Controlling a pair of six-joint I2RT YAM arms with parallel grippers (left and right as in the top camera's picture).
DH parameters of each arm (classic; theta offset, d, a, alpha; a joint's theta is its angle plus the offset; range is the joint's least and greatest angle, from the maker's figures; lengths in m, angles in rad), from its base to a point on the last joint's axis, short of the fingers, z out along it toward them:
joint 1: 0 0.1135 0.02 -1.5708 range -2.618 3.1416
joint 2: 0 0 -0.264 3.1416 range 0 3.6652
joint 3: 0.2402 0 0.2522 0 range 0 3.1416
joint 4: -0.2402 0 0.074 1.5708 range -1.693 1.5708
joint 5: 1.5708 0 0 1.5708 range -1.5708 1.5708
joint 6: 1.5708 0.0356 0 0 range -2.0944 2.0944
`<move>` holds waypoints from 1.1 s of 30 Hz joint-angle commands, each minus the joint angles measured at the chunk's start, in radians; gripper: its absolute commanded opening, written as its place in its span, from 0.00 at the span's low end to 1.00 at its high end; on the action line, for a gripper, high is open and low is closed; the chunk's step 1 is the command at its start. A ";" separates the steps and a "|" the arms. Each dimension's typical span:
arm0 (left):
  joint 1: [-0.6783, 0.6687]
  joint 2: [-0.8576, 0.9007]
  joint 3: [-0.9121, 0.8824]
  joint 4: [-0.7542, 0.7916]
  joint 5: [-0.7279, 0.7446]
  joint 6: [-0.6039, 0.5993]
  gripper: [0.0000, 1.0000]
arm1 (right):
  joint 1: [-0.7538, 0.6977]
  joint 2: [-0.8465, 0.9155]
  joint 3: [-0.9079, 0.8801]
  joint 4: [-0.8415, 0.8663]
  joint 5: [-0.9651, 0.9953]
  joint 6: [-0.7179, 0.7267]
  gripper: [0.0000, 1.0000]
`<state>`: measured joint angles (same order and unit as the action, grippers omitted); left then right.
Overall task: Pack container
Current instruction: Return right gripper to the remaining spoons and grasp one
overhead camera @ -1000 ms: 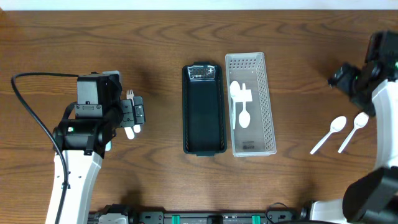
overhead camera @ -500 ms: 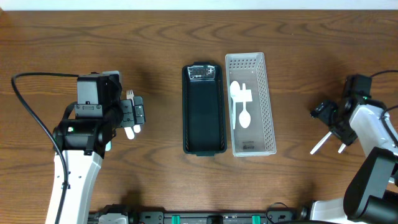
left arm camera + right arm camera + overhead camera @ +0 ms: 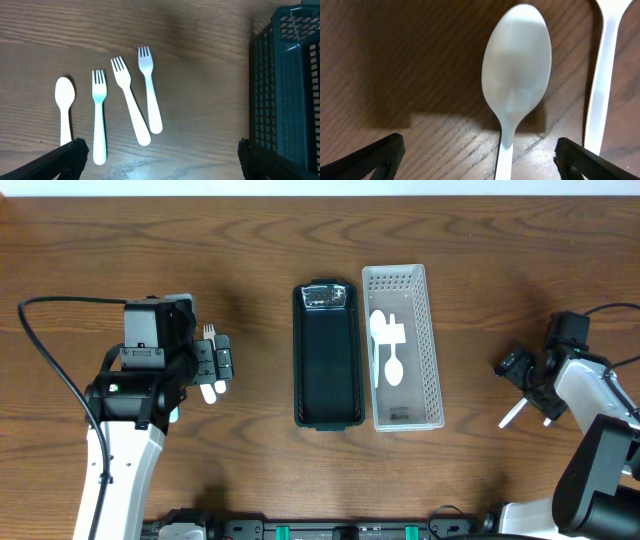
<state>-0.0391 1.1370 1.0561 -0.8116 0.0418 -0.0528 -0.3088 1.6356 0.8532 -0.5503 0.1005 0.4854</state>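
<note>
A black basket (image 3: 327, 360) and a white basket (image 3: 428, 350) stand side by side mid-table; the white one holds two white spoons (image 3: 392, 368). My right gripper (image 3: 530, 380) is open, low over a white spoon (image 3: 516, 75), fingertips either side of its handle (image 3: 480, 165); a second spoon (image 3: 605, 75) lies beside it. My left gripper (image 3: 218, 363) is open above three white forks (image 3: 127, 105) and a spoon (image 3: 65, 107) on the table. The black basket's edge (image 3: 285, 90) shows in the left wrist view.
A black cable (image 3: 50, 360) loops over the table at the far left. Only the handle ends (image 3: 510, 418) of the right-hand spoons show from overhead, under the right arm.
My right arm has swung down and left from the far right edge onto the two spoons, covering their bowls. The left arm has not moved.
</note>
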 commanded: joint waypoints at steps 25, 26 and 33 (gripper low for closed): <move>0.005 0.000 0.023 -0.003 -0.011 -0.010 0.98 | -0.006 0.094 -0.051 0.065 0.030 -0.015 0.98; 0.005 0.000 0.023 -0.003 -0.011 -0.010 0.98 | -0.006 0.104 -0.051 0.065 0.030 -0.015 0.98; 0.005 0.000 0.023 -0.003 -0.011 -0.010 0.98 | -0.006 0.123 -0.051 0.063 0.022 -0.016 0.91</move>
<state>-0.0391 1.1370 1.0561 -0.8116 0.0418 -0.0528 -0.3088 1.6917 0.8410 -0.4728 0.1211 0.4797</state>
